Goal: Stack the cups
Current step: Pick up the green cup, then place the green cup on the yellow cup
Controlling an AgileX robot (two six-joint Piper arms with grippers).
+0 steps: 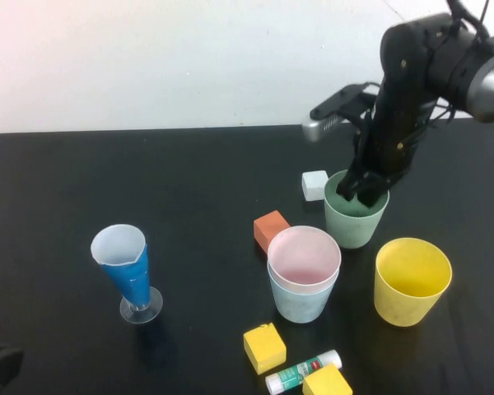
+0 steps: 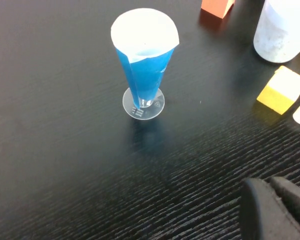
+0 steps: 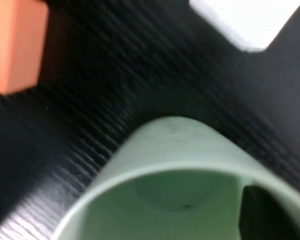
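Left pincer parked at near-left corner of the black bench, clenched, gripping nothing. Only a dark edge of it shows in the high view.

Near edge, right of centre: glue stick lying flat, a yellow block touching or just beside its left end, a second yellow block just beside its right end.

Near left: blue-and-white cone cup upright on a clear foot, well apart from everything else.

Middle: pink cup nested inside the light blue cup, both upright. Yellow cup upright, just to their right, standing alone. Orange block just behind-left of the nested pair.

Further back: green cup upright on the bench, between and behind the pink and yellow cups. Right pincer reaches down from the right arm onto its rim, one finger inside the cup against the wall. Looks like it straddles the wall; cannot tell whether it's actually clamped on the cup or loose.

White block just left of the green cup, toward the far side.
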